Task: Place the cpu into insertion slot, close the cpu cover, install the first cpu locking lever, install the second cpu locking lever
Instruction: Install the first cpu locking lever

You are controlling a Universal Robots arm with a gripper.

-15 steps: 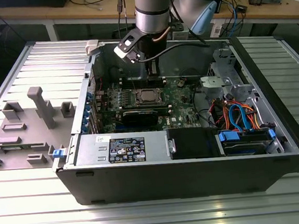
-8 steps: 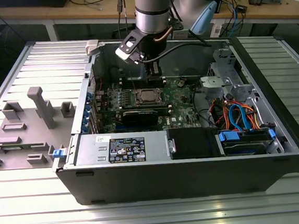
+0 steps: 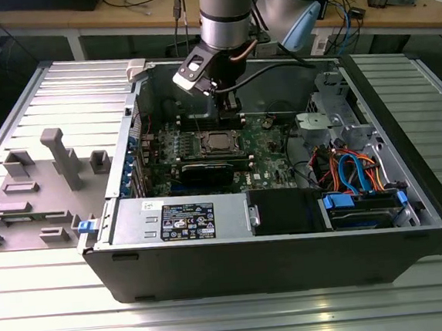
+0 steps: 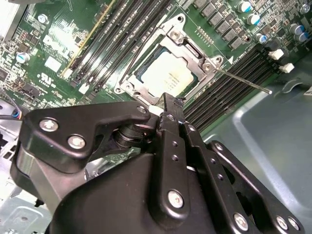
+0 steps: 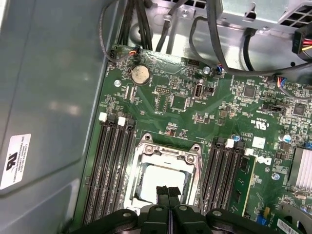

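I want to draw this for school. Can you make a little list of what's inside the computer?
Place: open computer case on a metal table
Cover: metal frame lying flat on the green board
Chip: showing through the cover's window
Lever: thin rod sticking out beside the cover
Gripper: shut, empty, close over the cover's edge

Exterior view high, wide — both wrist views share the cpu (image 4: 168, 78) (image 5: 151, 176).

Small square cpu (image 4: 165, 78): dull silver metal top, matt.
Thin silvery cpu cover (image 4: 192, 48) frame: bright, shiny metal.
Green circuit board (image 5: 146, 114): glossy.
Black gripper (image 5: 168, 191): matt, smooth, with bright metal screw heads.
Grey ribbed table (image 3: 234, 319): metal, soft sheen.
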